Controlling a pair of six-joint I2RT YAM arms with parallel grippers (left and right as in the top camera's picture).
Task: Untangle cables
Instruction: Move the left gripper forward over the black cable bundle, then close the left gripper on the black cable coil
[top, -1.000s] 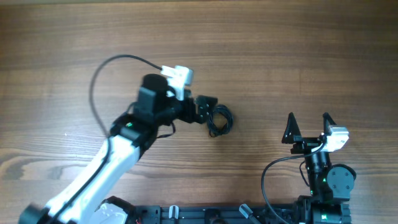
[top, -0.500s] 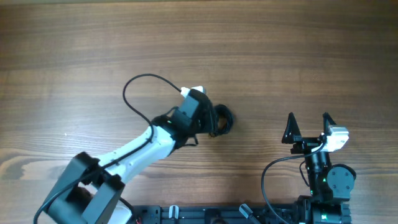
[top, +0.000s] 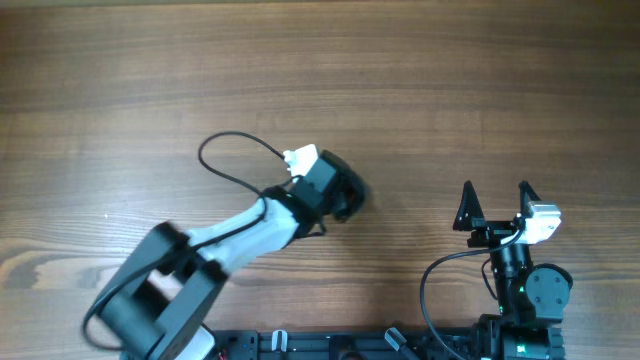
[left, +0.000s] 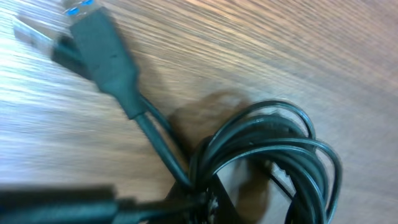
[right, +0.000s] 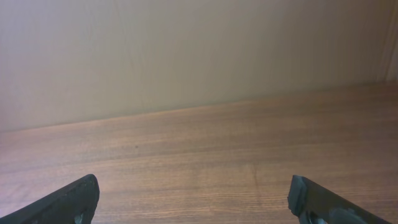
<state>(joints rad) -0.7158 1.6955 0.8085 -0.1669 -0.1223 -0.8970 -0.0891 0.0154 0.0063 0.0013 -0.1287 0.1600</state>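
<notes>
While the right arm sits folded at the near right edge of the table, the left arm stretches diagonally from the near left toward the middle, its wrist bent down over the cables. Seen from overhead, the left gripper covers most of the bundle, and only a dark edge shows at its right side. Its jaws are shut; whether they are clamped on a cord I cannot tell. A thicker black lead arcs from that wrist out to the left.

The left wrist camera shows what the overhead view hides: the cables lie on the wood as several overlapping thin black loops, and one cord runs up and left to a dark moulded plug with a blue-tipped metal end. The plug is blurred and nothing on it can be read.

The right gripper points away from the robot, jaws wide apart and holding nothing. Its own camera shows both black fingertips low in the corners over bare wood, with a plain wall beyond.
</notes>
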